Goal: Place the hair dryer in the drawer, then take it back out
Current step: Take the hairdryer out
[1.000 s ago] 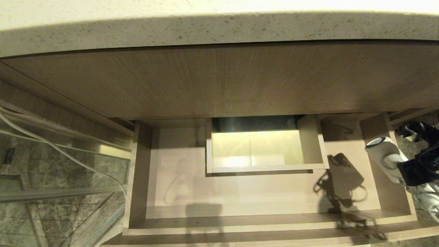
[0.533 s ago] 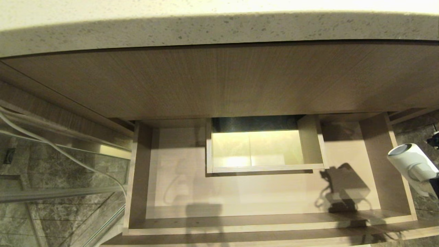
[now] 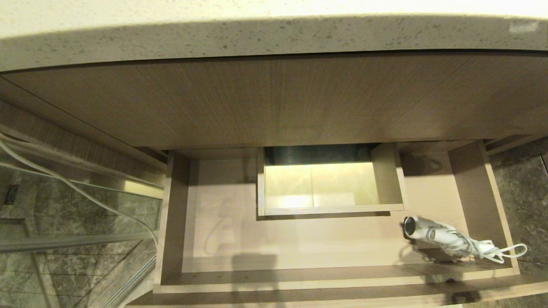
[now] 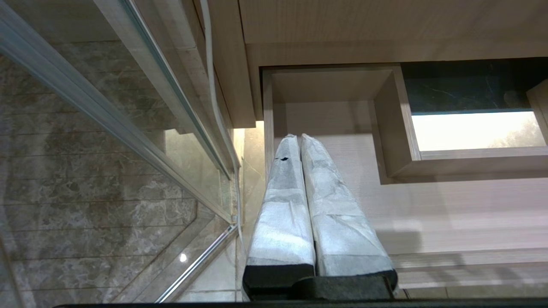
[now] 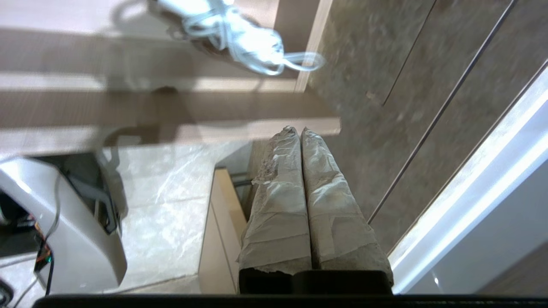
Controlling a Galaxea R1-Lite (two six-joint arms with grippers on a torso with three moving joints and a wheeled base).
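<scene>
The white hair dryer (image 3: 428,234) lies on its side in the open drawer (image 3: 299,283), in the front right corner, nozzle pointing left. Its bundled white cord (image 3: 492,250) loops over the drawer's right wall. In the right wrist view the cord (image 5: 239,34) shows just inside that corner. My right gripper (image 5: 298,128) hangs shut and empty over the floor, outside the drawer's front corner, and is out of the head view. My left gripper (image 4: 298,136) is shut and empty near the drawer's (image 4: 428,214) left wall.
A boxed cutout (image 3: 329,184) stands at the drawer's mid-back. A taller wood panel (image 3: 274,98) and a speckled counter (image 3: 274,38) overhang it. A glass panel (image 3: 64,222) and white cables (image 3: 64,184) are at the left. The robot's base (image 5: 64,222) shows below.
A second ago my right gripper held the hair dryer over the drawer's right wall. Now the dryer lies in the drawer, and the gripper has let go, shut and left the head view.
</scene>
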